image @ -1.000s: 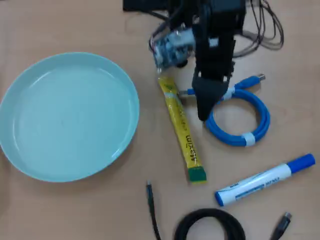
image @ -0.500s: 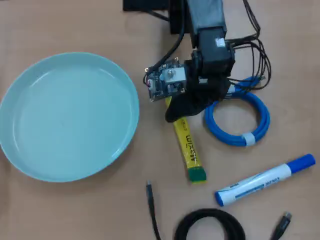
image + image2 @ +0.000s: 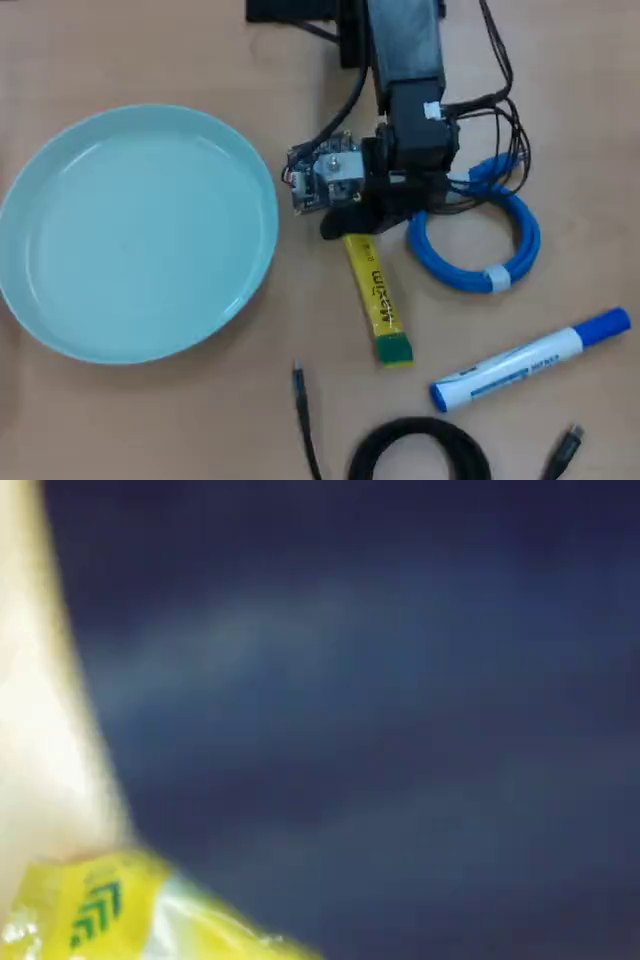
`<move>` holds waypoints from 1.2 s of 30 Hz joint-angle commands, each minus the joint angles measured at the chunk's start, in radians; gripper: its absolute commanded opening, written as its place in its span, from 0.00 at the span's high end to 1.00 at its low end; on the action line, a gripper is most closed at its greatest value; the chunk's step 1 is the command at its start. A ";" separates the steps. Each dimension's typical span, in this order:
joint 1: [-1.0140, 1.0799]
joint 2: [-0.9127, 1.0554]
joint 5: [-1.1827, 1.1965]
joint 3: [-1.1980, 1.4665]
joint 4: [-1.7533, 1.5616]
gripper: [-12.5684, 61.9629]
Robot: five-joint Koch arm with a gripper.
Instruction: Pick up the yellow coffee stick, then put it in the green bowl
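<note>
- Yellow coffee stick (image 3: 378, 308) lies flat on the counter (image 3: 150, 420), right of centre in the overhead view, its green-banded end pointing toward the near edge and its other end hidden under the hand (image 3: 345, 222).
- Nearest the near edge lie a black cable coil (image 3: 420, 450) and a loose black plug lead (image 3: 303, 405).
- A white-and-blue marker (image 3: 530, 360) lies slanted toward the near right corner, apart from the stick.
- The green bowl (image 3: 135, 232) sits upright on the left side of the counter, well clear of the stick, with nothing in it.
- A coiled blue cable (image 3: 478, 235) lies just right of the hand.
- The hand sits low over the stick's far end; whether its jaws are spread or pinching I cannot tell.
- The wrist view is blurred: mostly dark, with a yellow corner of the stick (image 3: 120, 910) at the bottom left.
- The black arm (image 3: 405, 60) reaches in from the far edge.
</note>
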 commanded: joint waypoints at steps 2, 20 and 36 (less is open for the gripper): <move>0.009 -0.040 -0.002 -0.032 0.014 0.06; 0.015 -0.089 -0.002 -0.041 -0.314 0.06; 0.037 -0.104 -0.002 -0.032 -0.279 0.53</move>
